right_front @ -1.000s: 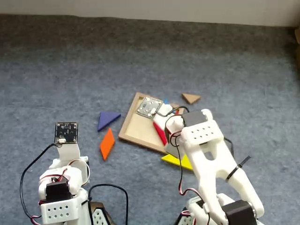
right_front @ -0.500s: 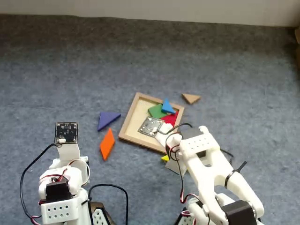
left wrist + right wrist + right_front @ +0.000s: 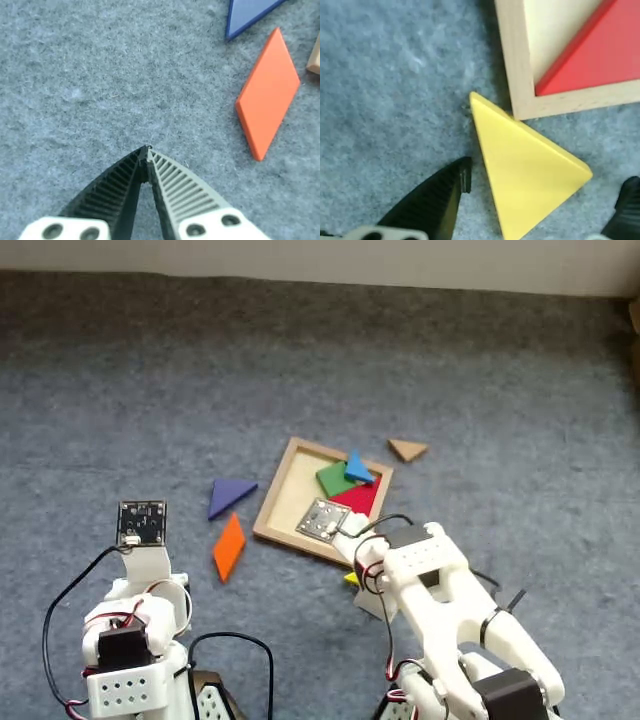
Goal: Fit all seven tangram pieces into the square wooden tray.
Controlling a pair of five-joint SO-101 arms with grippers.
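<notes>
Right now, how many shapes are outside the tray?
4: navy triangle and orange piece left of the tray, tan triangle past its far corner, yellow triangle at its near corner. None seems hidden.

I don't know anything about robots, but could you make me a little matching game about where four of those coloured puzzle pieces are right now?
Pieces:
1. red triangle
2. yellow triangle
3. orange parallelogram
4. tan triangle

Places:
A. on the carpet beyond the tray, on the side away from the arms
B. lying inside the tray
C. on the carpet between the open fingers of the right gripper, by a tray corner
D. on the carpet next to the dark blue triangle

Pairs: 1-B, 2-C, 3-D, 4-A
</notes>
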